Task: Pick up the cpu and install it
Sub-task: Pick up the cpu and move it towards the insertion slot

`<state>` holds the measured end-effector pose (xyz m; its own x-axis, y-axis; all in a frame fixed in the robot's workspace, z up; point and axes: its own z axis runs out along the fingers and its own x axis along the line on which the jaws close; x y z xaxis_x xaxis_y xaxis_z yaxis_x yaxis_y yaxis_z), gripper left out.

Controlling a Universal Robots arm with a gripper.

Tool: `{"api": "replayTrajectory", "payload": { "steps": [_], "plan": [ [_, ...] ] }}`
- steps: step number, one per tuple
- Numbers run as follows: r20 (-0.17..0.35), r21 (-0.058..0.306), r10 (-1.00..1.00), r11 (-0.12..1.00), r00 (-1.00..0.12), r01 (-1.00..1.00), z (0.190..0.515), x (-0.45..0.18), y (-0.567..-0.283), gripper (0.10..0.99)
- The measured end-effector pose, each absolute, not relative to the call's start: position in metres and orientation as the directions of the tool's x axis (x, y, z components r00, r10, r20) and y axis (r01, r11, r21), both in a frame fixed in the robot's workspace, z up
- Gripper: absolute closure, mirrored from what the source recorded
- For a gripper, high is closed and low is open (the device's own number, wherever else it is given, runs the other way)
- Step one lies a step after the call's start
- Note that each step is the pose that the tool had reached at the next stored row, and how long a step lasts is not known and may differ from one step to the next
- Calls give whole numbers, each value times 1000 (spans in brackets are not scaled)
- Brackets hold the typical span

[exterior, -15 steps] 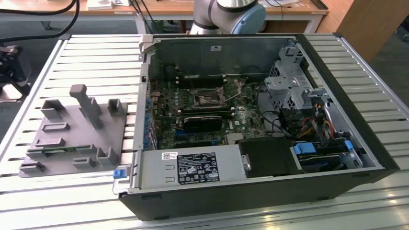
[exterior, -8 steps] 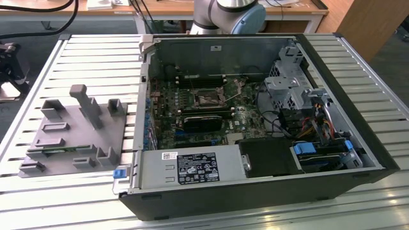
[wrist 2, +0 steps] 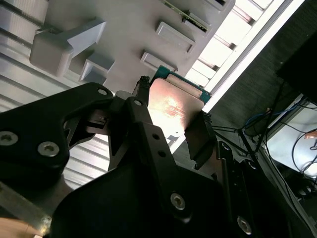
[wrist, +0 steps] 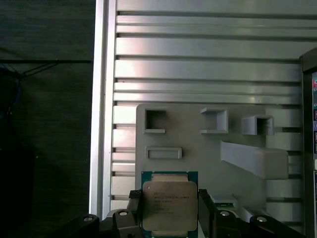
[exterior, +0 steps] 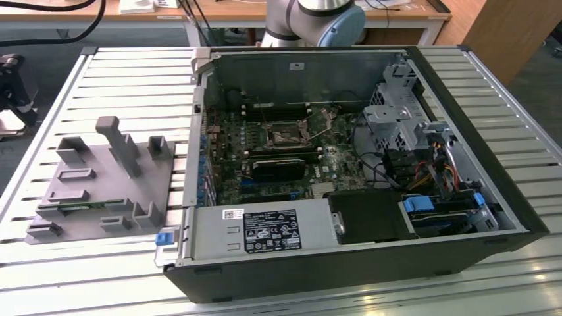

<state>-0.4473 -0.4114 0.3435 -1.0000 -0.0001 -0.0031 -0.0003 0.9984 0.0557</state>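
Square cpu [wrist: 170,206] with a silvery metal top and green rim, clamped by two opposite edges between the black fingers of the hand [wrist: 170,199]. Just behind it lies the grey plastic tray [wrist: 198,148]. Beside the tray, an open computer case [exterior: 307,276] rests on the slatted metal desk [exterior: 105,66].

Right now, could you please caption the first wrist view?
Gripper shut on the cpu, held over the grey plastic tray.
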Motion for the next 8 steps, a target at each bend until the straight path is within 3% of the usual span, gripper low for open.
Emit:
{"api": "replayTrajectory", "payload": {
  "steps": [8],
  "plan": [
    [-3,56,0,998,-1000,0,350,-447,-411,545]
  ]
}}
